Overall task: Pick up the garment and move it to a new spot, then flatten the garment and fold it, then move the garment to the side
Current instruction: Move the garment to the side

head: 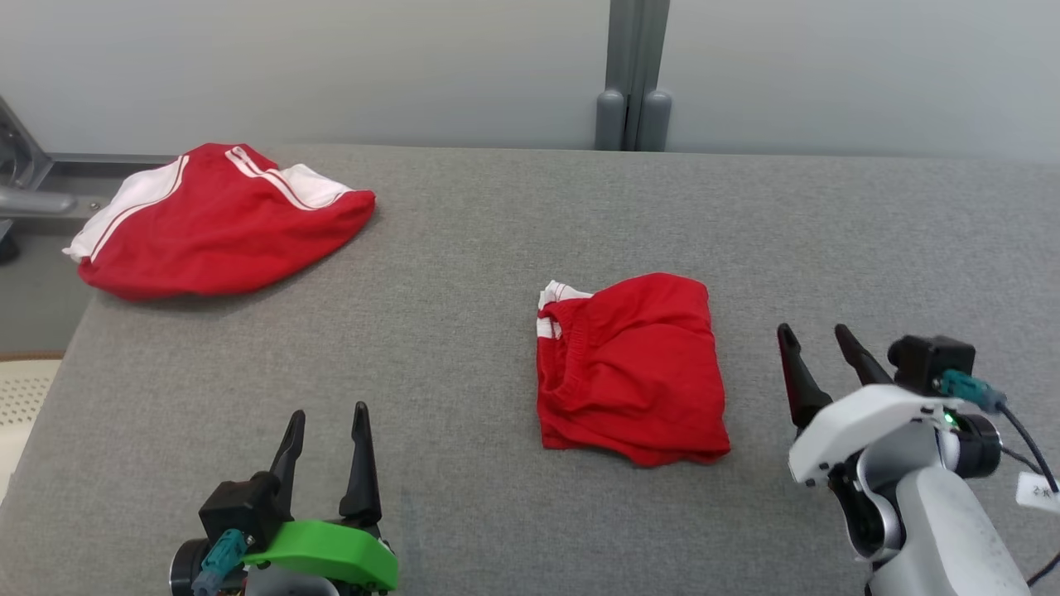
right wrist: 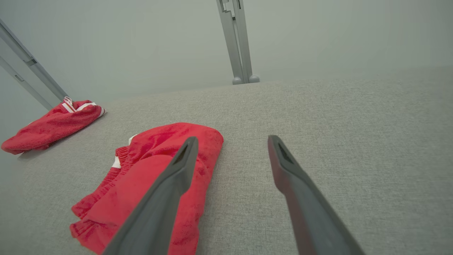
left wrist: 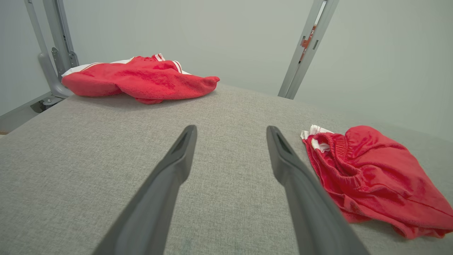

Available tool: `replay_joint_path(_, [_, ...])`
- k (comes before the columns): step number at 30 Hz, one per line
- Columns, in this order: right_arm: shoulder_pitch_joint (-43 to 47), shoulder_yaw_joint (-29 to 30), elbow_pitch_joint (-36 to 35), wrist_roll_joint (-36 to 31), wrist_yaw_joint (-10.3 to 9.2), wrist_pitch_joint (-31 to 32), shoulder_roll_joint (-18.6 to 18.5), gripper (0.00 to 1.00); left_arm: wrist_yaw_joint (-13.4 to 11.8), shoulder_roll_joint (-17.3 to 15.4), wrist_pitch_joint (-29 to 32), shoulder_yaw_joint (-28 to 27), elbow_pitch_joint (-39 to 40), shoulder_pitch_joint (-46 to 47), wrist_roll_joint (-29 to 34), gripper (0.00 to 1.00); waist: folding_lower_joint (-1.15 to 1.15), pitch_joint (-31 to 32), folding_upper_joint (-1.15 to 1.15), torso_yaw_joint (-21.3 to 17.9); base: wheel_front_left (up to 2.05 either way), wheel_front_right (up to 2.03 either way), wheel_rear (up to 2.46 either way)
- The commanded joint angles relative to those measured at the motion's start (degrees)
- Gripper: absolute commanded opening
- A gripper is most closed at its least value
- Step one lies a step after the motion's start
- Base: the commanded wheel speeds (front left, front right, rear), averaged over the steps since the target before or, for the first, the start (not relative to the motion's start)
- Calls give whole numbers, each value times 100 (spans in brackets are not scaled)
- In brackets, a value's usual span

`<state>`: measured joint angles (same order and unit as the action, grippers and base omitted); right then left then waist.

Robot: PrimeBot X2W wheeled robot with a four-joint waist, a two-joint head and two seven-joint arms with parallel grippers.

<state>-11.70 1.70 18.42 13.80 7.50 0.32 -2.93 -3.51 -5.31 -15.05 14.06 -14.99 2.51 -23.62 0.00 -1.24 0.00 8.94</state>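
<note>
While a bunched red-and-white garment (head: 215, 223) is lying at the far left corner of the grey table (head: 464, 273), the left gripper (head: 329, 411) is hovering near-left, jaws spread wide, gripping nothing. A folded red garment (head: 633, 368) is resting right of centre, and the right gripper (head: 811, 329) is hanging just right of it, equally wide and empty.

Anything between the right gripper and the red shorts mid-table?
Nothing visible. Only bare grey table surface separates the open right gripper from the red shorts, which lie just to its left. The left gripper has an equally bare path. The second red garment sits apart at the far left corner.
</note>
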Motion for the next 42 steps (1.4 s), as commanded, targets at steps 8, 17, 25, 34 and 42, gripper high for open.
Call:
replay_joint_path(8, [-944,-160,1129,396,-4,1166,-113,100,69,102,-18,-14,-75,232,66,100,0,-280,0,561,0,0,0])
replay_joint_path(17, [-1514,-263,2372,491,-4,1752,-340,100,133,177,-18,-79,-97,297,110,100,0,-545,0,932,0,0,0])
replay_joint_path(25, [-1930,-499,2793,619,-7,1596,-471,0,181,209,-18,-41,-7,339,205,100,0,-690,0,825,0,0,0])
replay_joint_path(34, [-2350,-942,2601,846,-6,1219,-1008,0,213,213,-11,201,270,431,520,100,0,-940,0,-272,0,0,0])
replay_joint_path(42, [-2714,-876,2729,939,-6,797,-1087,0,202,53,65,277,341,605,662,100,0,-1271,0,-1757,0,0,0])
